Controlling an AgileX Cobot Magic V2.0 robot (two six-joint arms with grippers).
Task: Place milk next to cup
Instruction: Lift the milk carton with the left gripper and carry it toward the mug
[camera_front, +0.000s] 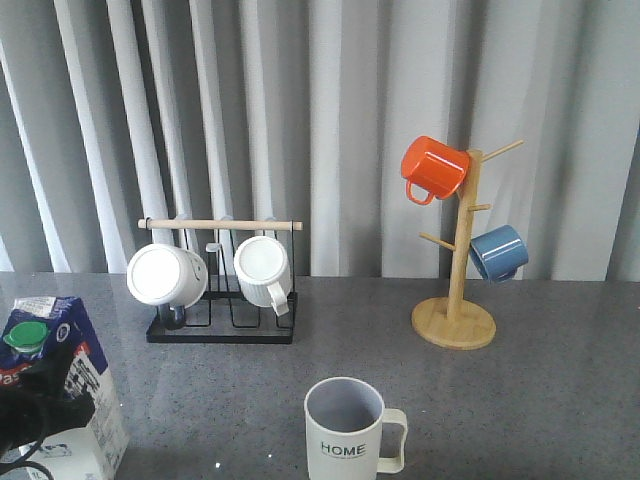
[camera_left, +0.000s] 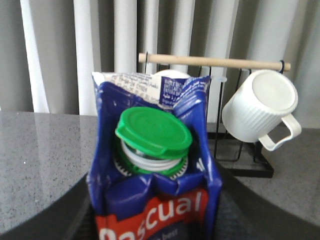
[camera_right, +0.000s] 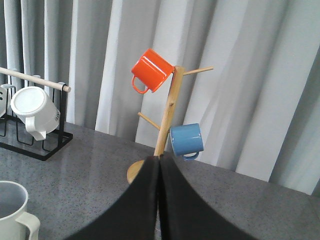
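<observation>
The milk (camera_front: 62, 338), a blue and white carton with a green cap and a red "Pascual" band, is at the table's near left corner. My left gripper (camera_front: 38, 398) is shut on it, with dark fingers on both of its sides. In the left wrist view the milk (camera_left: 155, 150) fills the space between the fingers (camera_left: 252, 212) and its upper walls look dented. The cup (camera_front: 345, 428), pale with "HOME" lettering, stands at the front centre, well to the right of the milk. My right gripper (camera_right: 159, 167) is shut on nothing, hanging above the table right of the cup (camera_right: 11, 210).
A black wire rack (camera_front: 222, 330) with a wooden bar holds two white ribbed mugs at the back left. A wooden mug tree (camera_front: 455, 322) at the back right carries an orange mug (camera_front: 433, 167) and a blue mug (camera_front: 498, 252). Grey curtains hang behind the table.
</observation>
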